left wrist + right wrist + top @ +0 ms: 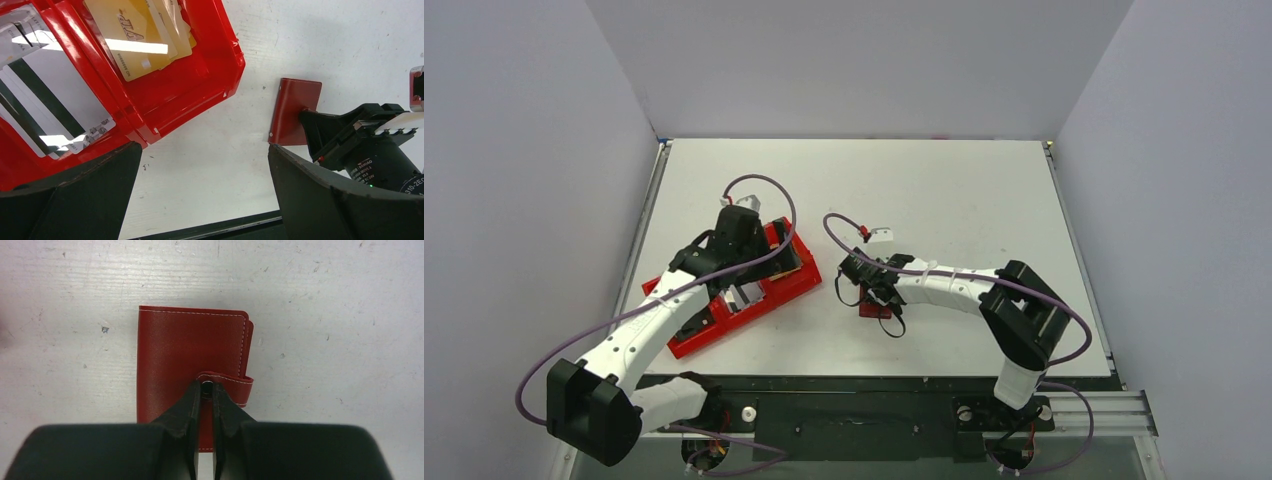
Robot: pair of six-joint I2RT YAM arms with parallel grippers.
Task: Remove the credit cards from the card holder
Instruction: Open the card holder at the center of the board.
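Observation:
The card holder (185, 350) lies shut and flat on the white table, a dark-red wallet with its strap tab (235, 382) wrapped over the right edge. It also shows in the left wrist view as the card holder (295, 107). My right gripper (206, 386) stands over it, jaws pinched together on the snap end of the strap tab. Gold credit cards (135, 40) lie in an end compartment of the red tray (200, 85). Whatever the holder contains is hidden. My left gripper (204, 150) hovers open beside the tray's corner, nothing between its fingers.
The red three-compartment tray (794, 285) sits left of centre under the left arm. White cards with black stripes (45, 100) fill its middle compartment. The table's near edge runs just below the left fingers. The right arm's wrist (370, 150) is close to the right of the left gripper.

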